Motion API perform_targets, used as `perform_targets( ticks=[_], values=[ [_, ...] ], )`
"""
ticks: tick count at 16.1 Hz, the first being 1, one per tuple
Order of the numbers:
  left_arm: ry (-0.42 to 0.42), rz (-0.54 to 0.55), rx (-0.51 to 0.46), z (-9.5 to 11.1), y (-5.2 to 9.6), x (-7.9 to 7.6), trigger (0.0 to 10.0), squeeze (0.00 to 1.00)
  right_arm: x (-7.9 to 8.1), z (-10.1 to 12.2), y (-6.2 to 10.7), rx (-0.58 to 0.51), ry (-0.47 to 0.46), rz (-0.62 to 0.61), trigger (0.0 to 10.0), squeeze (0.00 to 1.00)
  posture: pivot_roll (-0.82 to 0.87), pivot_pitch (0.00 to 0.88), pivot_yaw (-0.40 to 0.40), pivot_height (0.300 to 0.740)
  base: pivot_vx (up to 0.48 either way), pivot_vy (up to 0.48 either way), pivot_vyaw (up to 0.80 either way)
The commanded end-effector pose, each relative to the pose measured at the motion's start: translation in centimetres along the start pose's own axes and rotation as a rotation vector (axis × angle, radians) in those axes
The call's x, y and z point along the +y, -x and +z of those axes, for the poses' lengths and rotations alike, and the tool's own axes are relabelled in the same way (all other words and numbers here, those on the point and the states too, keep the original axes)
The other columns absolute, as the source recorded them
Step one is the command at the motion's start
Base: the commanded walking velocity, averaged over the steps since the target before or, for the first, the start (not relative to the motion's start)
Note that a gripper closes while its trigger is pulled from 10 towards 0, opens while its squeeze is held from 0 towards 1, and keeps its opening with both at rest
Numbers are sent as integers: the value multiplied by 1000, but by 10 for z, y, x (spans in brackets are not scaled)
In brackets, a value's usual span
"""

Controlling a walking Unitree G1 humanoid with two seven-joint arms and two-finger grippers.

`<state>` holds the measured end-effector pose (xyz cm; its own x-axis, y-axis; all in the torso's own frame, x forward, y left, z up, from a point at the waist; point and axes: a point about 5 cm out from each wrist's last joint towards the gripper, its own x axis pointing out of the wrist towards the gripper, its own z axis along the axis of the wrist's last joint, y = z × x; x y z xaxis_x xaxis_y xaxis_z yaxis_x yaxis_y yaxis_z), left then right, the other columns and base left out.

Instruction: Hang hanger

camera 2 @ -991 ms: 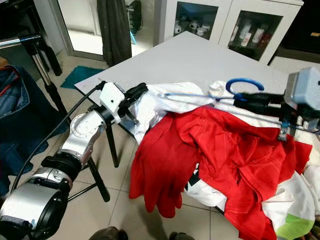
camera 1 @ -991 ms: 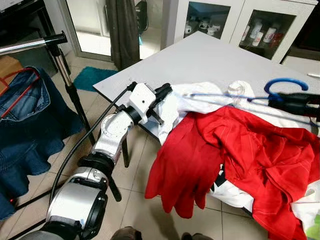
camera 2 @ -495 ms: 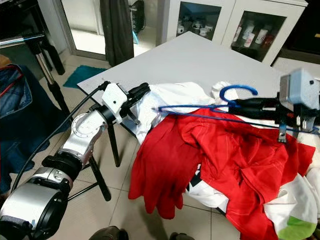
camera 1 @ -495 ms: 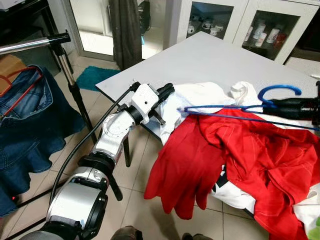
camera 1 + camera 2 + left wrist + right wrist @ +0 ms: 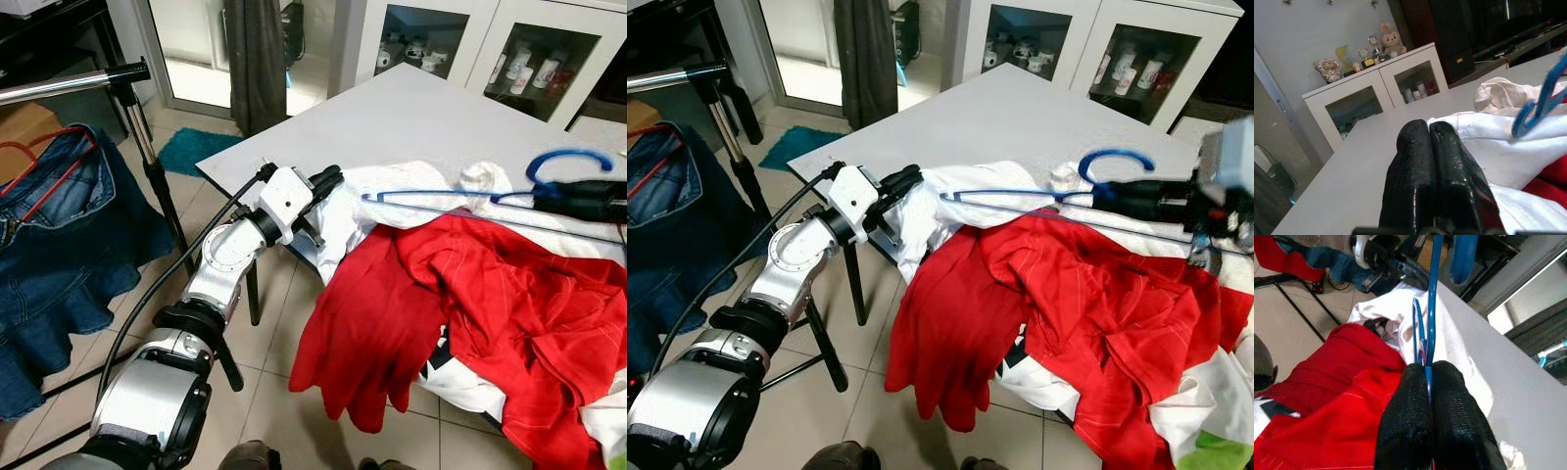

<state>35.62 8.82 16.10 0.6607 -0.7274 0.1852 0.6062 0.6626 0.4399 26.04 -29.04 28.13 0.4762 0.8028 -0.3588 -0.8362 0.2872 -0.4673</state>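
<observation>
A blue wire hanger (image 5: 441,195) lies across a white garment (image 5: 411,181) on the grey table (image 5: 411,113), its hook (image 5: 565,162) standing up at the right. My right gripper (image 5: 1104,196) is shut on the hanger's neck just below the hook; the right wrist view has both fingers pinching the blue wire (image 5: 1431,308). A red shirt (image 5: 470,304) is draped over the table's near edge, in front of the hanger. My left gripper (image 5: 328,178) is shut and empty, its tips against the white garment at the table's left corner.
A metal clothes rail (image 5: 69,86) stands on the left, with a denim skirt (image 5: 59,235) hung on a red hanger. A white glass-door cabinet (image 5: 470,44) and a dark curtain (image 5: 257,59) stand behind the table. A teal mat (image 5: 191,147) lies on the tiled floor.
The right gripper has held the blue hanger nearly still since half a second ago. The left arm has stayed in place.
</observation>
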Motion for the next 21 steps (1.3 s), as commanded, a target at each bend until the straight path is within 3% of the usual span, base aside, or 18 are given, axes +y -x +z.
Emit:
perform_targets(
  ticks=[1,5,6,7,8,9,10,17,21],
  values=[
    [-30,-6,-34,8,-5,1,0,0,2,1,-2,8,11,30,10000,0,52,44,-9,740,0,0,0],
    [-45,-5,-31,9,-5,1,275,0,1,-1,-7,15,30,31,10000,0,60,45,-11,740,0,0,0],
    [-52,-2,-29,9,-5,1,2314,0,-3,1,-5,9,34,7,10000,0,61,44,-11,740,0,0,0],
    [-58,-3,-27,8,-4,1,3451,0,-7,3,-2,0,32,-15,10000,0,63,45,-12,740,0,0,0],
    [-60,-3,-25,8,-3,1,3843,0,-10,5,2,-7,30,-34,10000,0,63,45,-12,740,0,0,0],
    [-62,-2,-21,6,-2,1,8784,0,-15,7,8,-8,30,-64,10000,0,62,45,-13,740,0,0,0],
    [-63,-1,-18,6,-2,0,10000,0,-18,7,11,-3,29,-83,10000,0,60,46,-13,740,0,0,0],
    [-78,-17,-17,6,-4,-3,10000,0,-6,-7,3,56,20,-2,10000,0,55,46,-15,740,0,0,0],
    [-98,-17,-11,6,-3,-3,10000,0,-4,-1,-1,0,-1,11,10000,0,62,46,-12,740,0,0,0]
  ],
)
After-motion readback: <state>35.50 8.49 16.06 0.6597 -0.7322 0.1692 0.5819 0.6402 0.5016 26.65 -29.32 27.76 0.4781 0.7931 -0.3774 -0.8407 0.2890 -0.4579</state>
